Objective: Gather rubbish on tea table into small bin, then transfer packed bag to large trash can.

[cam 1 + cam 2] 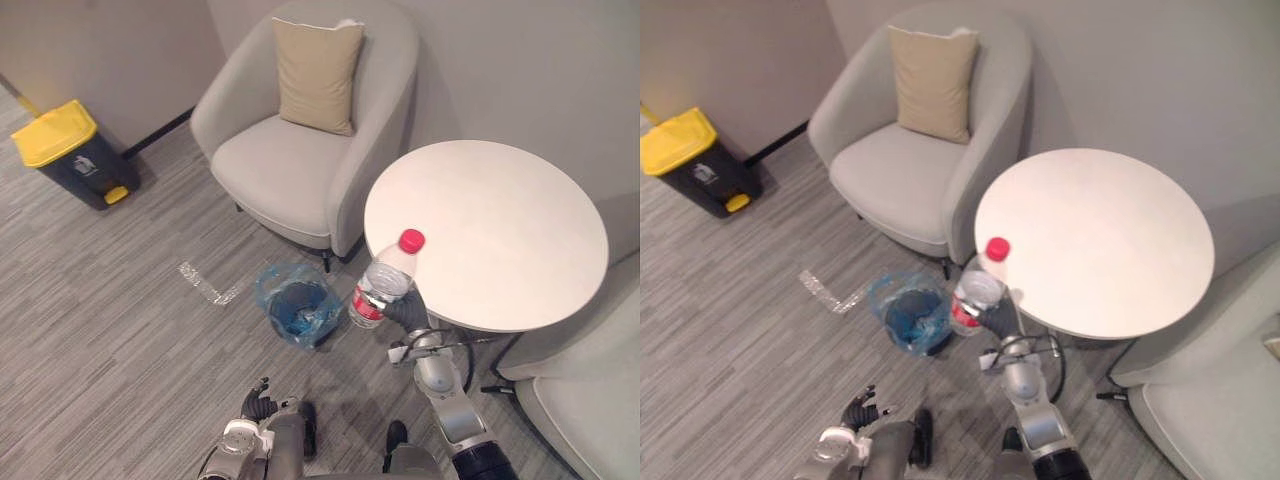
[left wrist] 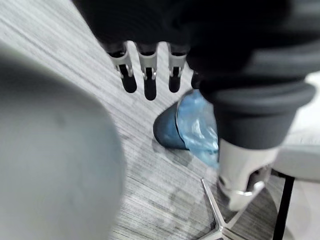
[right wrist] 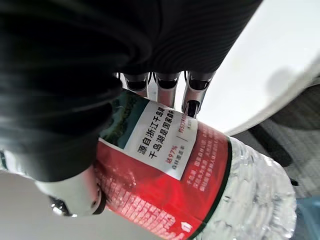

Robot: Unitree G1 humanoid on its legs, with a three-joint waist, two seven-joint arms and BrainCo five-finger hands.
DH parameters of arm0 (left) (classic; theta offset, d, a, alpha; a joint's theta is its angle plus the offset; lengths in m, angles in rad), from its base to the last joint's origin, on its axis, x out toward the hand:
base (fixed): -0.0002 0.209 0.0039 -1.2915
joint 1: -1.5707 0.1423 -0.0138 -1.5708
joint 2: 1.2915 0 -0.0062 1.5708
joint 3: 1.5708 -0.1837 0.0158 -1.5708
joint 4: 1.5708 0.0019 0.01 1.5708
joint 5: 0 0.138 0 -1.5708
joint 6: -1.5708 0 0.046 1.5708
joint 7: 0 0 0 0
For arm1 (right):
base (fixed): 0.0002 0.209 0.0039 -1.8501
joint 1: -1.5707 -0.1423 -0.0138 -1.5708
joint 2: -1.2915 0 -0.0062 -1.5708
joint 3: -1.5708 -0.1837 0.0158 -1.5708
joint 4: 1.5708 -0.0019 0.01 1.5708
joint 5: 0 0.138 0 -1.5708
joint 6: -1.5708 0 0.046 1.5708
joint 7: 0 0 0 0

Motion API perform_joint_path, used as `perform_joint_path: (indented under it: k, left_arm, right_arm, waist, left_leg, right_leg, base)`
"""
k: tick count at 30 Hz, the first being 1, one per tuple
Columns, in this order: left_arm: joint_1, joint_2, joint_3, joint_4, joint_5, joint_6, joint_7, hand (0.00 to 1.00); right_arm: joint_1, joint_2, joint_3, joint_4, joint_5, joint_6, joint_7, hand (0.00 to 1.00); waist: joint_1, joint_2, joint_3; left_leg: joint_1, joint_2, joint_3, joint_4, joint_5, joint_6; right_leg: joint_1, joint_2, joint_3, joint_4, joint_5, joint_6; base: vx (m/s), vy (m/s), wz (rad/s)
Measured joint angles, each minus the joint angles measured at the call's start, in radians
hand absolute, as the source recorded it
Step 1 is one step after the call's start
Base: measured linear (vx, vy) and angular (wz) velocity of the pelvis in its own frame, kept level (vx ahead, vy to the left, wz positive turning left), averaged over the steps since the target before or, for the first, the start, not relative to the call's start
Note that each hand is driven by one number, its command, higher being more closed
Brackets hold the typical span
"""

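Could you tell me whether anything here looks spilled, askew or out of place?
Nothing looks spilled or damaged. The small bin stands upright with its blue bag in place, and the right hand holds the bottle nearly upright beside the table. The only oddity is a pale strip on the floor near the bin.

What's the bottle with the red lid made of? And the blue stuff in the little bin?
The bottle looks like thin clear plastic: see-through, ribbed and shiny, with a glossy red label. The blue liner in the small bin is probably thin plastic film: crinkled, half see-through, folded over the rim.
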Motion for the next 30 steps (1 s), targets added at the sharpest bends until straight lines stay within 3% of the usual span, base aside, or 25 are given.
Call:
perform_joint_path:
  k: [1,3,7,9,11,12,14,17,19,20,21,22,25,28,30]
  left_arm:
    - [-0.002,0.012,-0.018,-0.006,0.007,-0.004,0.001,0.00]
    - [-0.007,0.016,-0.024,-0.005,0.011,-0.004,0.002,0.00]
    - [0.000,0.023,-0.025,-0.004,0.013,-0.003,0.002,0.00]
    - [-0.001,0.029,-0.026,-0.007,0.012,-0.007,0.002,0.00]
    - [-0.001,0.039,-0.026,-0.008,0.012,-0.010,0.002,0.00]
    - [-0.002,0.049,-0.025,-0.003,0.011,-0.008,0.004,0.00]
    - [0.005,0.060,-0.022,-0.004,0.009,-0.006,0.005,0.00]
    - [0.013,0.072,0.011,0.002,0.000,0.000,0.016,0.00]
    - [0.012,0.067,0.025,0.017,0.000,0.000,0.021,0.00]
    - [0.015,0.068,0.027,0.017,0.000,0.000,0.022,0.00]
    - [0.017,0.072,0.028,0.017,0.001,0.000,0.022,0.00]
    - [0.015,0.054,0.046,0.027,0.001,0.001,0.023,0.00]
    - [0.028,0.032,0.071,0.028,0.003,0.000,0.024,0.00]
    - [0.013,0.033,0.070,0.028,0.003,0.001,0.023,0.00]
    - [0.005,0.024,0.066,0.010,0.003,-0.002,0.024,0.00]
  right_arm:
    - [0.001,0.025,0.004,0.017,0.000,0.000,0.005,1.00]
    - [0.000,0.037,0.010,0.035,0.000,0.000,0.010,1.00]
    - [-0.008,0.075,0.065,0.061,0.001,-0.002,0.029,1.00]
    - [-0.007,0.077,0.069,0.085,0.000,-0.001,0.034,1.00]
    - [-0.006,0.077,0.071,0.106,0.000,0.003,0.034,1.00]
    - [-0.006,0.069,0.083,0.108,-0.001,0.009,0.037,1.00]
    - [-0.004,0.062,0.091,0.112,-0.001,0.009,0.040,1.00]
    - [-0.023,0.067,0.093,0.141,-0.002,0.007,0.047,1.00]
    - [-0.034,0.060,0.091,0.152,-0.002,0.007,0.049,1.00]
    - [-0.031,0.056,0.089,0.153,-0.002,0.007,0.049,1.00]
    - [-0.020,0.056,0.087,0.152,0.000,0.007,0.049,1.00]
    - [-0.013,0.038,0.085,0.165,0.005,0.009,0.052,1.00]
    - [-0.009,0.025,0.074,0.167,0.007,0.009,0.056,1.00]
    - [0.004,0.030,0.039,0.164,0.022,0.008,0.049,1.00]
    - [0.019,0.020,0.039,0.123,0.035,0.007,0.037,1.00]
  waist:
    - [0.008,-0.031,-0.002]
    - [0.015,-0.048,-0.006]
    - [0.020,-0.057,-0.011]
    - [0.018,-0.071,-0.004]
    - [0.018,-0.082,0.003]
    - [0.010,-0.081,0.011]
    - [-0.005,-0.071,0.016]
    - [-0.004,-0.074,0.015]
    - [-0.005,-0.065,0.020]
    - [-0.007,-0.071,0.017]
    - [-0.009,-0.084,0.011]
    - [-0.009,-0.056,0.006]
    - [-0.008,-0.022,-0.012]
    - [-0.014,-0.035,-0.004]
    - [-0.001,-0.040,0.002]
  left_leg:
    - [0.010,-0.023,-0.017,-0.039,0.026,0.008]
    - [0.017,-0.033,-0.027,-0.038,0.027,0.010]
    - [0.045,-0.076,-0.051,-0.052,0.014,0.032]
    - [0.046,-0.100,-0.060,-0.022,-0.027,0.045]
    - [0.048,-0.114,-0.077,0.010,-0.056,0.049]
    - [0.062,-0.110,-0.095,0.033,-0.081,0.054]
    - [0.087,-0.083,-0.135,0.042,-0.092,0.067]
    - [0.124,-0.041,-0.172,0.023,-0.093,0.059]
    - [0.153,-0.025,-0.200,-0.011,-0.090,0.053]
    - [0.166,-0.026,-0.214,-0.023,-0.089,0.036]
    - [0.173,-0.042,-0.238,-0.017,-0.098,0.019]
    - [0.189,-0.028,-0.269,-0.012,-0.114,-0.002]
    - [0.167,0.016,-0.273,0.027,-0.118,-0.009]
    - [0.126,0.028,-0.264,0.171,-0.121,-0.014]
    - [0.034,0.044,-0.225,0.439,-0.106,-0.026]
  right_leg:
    - [0.014,-0.012,-0.014,-0.028,0.015,0.010]
    - [0.035,-0.019,-0.025,-0.042,0.019,0.012]
    - [0.058,-0.052,-0.033,-0.017,-0.021,0.031]
    - [0.020,-0.094,-0.018,0.113,-0.106,0.048]
    - [0.022,-0.114,-0.015,0.183,-0.128,0.046]
    - [-0.018,-0.114,0.029,0.312,-0.119,0.031]
    - [-0.103,-0.070,0.085,0.483,-0.116,-0.059]
    - [-0.141,0.031,0.086,0.413,-0.167,-0.040]
    - [-0.186,0.097,0.096,0.318,-0.155,-0.044]
    - [-0.199,0.119,0.113,0.248,-0.115,-0.050]
    - [-0.191,0.123,0.136,0.165,-0.022,-0.058]
    - [-0.178,0.129,0.120,0.154,0.052,-0.088]
    - [-0.132,0.161,0.076,0.092,0.052,-0.092]
    - [-0.059,0.170,0.040,0.048,0.033,-0.120]
    - [0.017,0.178,0.040,0.022,0.012,-0.150]
  base:
    - [-0.01,0.127,0.60]
    - [0.00,0.078,0.27]
    - [0.01,0.087,0.16]
    - [0.03,0.076,0.26]
    - [0.08,0.052,0.18]
    - [0.11,0.064,0.23]
    - [0.20,0.024,0.42]
    - [0.24,-0.072,0.38]
    - [0.29,-0.123,0.43]
    - [0.37,-0.173,0.66]
    - [0.39,-0.220,0.79]
    - [0.35,-0.203,0.66]
    - [0.35,-0.154,0.41]
    - [0.21,-0.085,0.45]
    - [0.18,-0.022,0.03]
